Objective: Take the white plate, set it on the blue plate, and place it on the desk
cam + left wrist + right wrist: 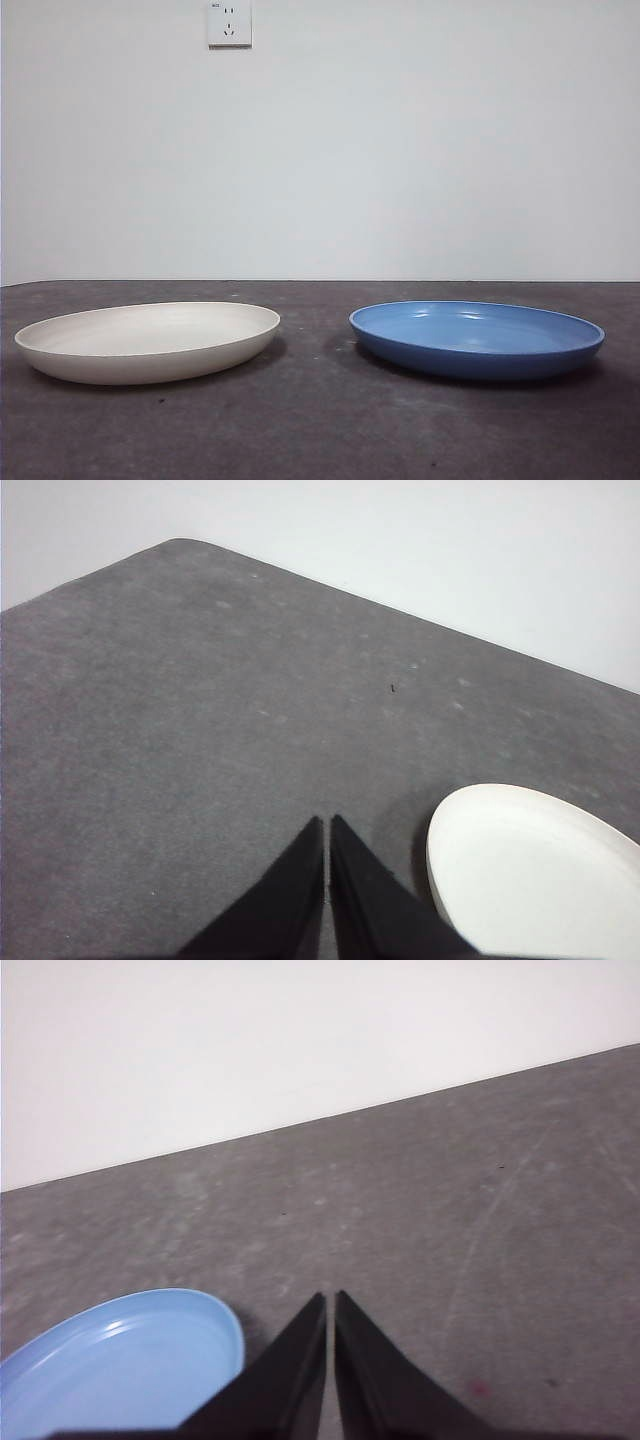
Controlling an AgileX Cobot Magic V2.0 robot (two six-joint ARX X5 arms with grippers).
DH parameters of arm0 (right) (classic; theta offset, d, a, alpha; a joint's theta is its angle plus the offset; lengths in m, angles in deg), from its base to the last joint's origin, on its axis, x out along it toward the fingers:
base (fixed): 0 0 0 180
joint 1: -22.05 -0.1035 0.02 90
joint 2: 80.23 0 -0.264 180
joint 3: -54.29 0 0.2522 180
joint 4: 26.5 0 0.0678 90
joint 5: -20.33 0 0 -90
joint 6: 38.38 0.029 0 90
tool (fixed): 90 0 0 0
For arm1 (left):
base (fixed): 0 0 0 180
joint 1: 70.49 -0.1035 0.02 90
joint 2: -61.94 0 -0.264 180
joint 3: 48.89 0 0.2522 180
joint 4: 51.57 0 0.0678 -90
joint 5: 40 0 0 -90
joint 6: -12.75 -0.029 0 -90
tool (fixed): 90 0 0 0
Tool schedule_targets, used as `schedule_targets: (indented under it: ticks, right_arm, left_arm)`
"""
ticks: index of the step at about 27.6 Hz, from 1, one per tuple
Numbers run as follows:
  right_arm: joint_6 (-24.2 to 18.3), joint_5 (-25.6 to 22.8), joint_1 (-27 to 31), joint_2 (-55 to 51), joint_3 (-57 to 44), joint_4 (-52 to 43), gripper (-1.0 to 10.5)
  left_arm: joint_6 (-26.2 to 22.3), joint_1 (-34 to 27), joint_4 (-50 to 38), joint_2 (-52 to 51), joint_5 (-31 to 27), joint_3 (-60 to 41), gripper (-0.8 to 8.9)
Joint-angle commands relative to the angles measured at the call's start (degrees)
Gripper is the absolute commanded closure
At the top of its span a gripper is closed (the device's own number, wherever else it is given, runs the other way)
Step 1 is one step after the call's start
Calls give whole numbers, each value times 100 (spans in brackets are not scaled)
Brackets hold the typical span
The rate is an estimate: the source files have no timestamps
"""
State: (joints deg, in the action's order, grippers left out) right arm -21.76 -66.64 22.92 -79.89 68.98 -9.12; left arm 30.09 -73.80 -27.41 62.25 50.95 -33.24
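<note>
Standing low at the table's edge, I am seeing the wide, shallow, off-white matte plate point(148, 342) sitting at about eight o'clock in the front view, flat on the tabletop, with nothing lying in it; faint rings are showing on its inner wall. Well apart from it, at about four o'clock, the glossy medium-blue round plate point(477, 339) is resting flat too, its raised rim catching light, and it is holding nothing either. Both are lying on the broad, dark grey-brown mottled desk point(320, 420), each casting a soft shadow beneath.

Behind them a plain white wall point(400, 150) is rising, with a white wall socket point(229, 22) at about eleven o'clock.

The left gripper point(327, 825) is hanging above the desk with its black jaws pressed together, clenched on nothing, the white plate point(530, 875) lying just beside it. The right gripper point(330, 1302) is hanging likewise, jaws closed and empty, near the blue plate point(120, 1370).
</note>
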Motion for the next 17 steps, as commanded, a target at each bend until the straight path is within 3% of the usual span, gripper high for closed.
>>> schedule_targets:
  ticks: [1,11,17]
  right_arm:
    - [94,306,2,-13,-13,-59,938]
    - [293,249,4,9,527,-74,938]
    - [289,181,4,413,1239,129,938]
  left_arm:
    - [127,-9,26,-4,-11,-50,803]
    - [765,-9,83,15,50,647,803]
    - [649,-9,365,413,55,1488,803]
